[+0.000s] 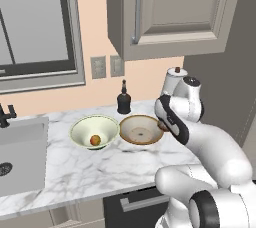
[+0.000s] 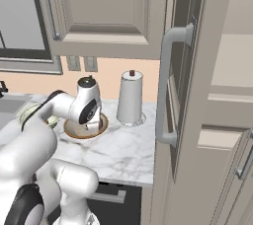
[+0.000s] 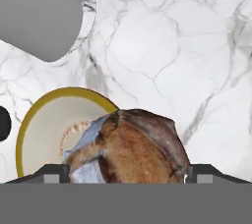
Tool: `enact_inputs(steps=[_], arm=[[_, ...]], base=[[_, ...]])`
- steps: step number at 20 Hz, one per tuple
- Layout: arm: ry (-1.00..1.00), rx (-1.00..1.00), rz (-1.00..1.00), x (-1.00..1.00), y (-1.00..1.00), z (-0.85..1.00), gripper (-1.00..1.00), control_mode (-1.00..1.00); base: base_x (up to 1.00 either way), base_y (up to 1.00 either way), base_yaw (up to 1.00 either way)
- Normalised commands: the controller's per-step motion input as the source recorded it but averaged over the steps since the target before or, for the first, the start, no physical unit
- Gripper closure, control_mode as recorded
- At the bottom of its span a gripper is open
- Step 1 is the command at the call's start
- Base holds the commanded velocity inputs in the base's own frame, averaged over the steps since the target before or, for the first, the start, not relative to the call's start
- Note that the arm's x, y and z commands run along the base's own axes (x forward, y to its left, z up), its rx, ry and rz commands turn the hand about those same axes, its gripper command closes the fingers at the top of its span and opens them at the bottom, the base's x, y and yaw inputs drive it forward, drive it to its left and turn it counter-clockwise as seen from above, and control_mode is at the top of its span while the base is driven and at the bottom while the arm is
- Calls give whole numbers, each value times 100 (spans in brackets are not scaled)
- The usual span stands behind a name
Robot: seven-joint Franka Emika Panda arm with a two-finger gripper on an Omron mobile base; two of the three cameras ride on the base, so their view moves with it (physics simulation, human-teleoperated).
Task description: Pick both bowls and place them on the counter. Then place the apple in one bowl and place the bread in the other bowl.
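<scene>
Bread (image 3: 130,147), held between your gripper's (image 3: 127,174) widely spread fingers, hangs beside the tan bowl (image 1: 141,130) (apple (image 1: 95,140) already bowled); shift over its middle, then release.

Apple (image 1: 95,140) in cream-green bowl (image 1: 82,128) on counter (image 1: 100,167)

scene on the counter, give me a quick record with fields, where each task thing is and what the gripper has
counter: white marble, both bowls on it
cream-green bowl: left of the tan bowl, holds the apple
tan bowl: nothing inside it yet
bread: between the fingertips, above the tan bowl's edge
gripper: jaws wide around the bread
soap bottle: behind the bowls
</scene>
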Motion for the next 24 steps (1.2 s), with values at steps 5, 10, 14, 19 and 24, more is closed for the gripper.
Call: enact_inputs(steps=[5, 10, 14, 19, 24], arm=[[1, 0, 0, 26, 71, 14, 100, -100], [8, 0, 0, 33, 48, -5, 100, -100], [9, 0, 2, 19, 9, -23, 100, -100], [4, 0, 0, 3, -1, -22, 100, -100], [3, 0, 0, 0, 0, -22, 100, -100]], base=[[0, 0, 0], [0, 0, 0], [0, 0, 0], [0, 0, 0], [0, 0, 0]])
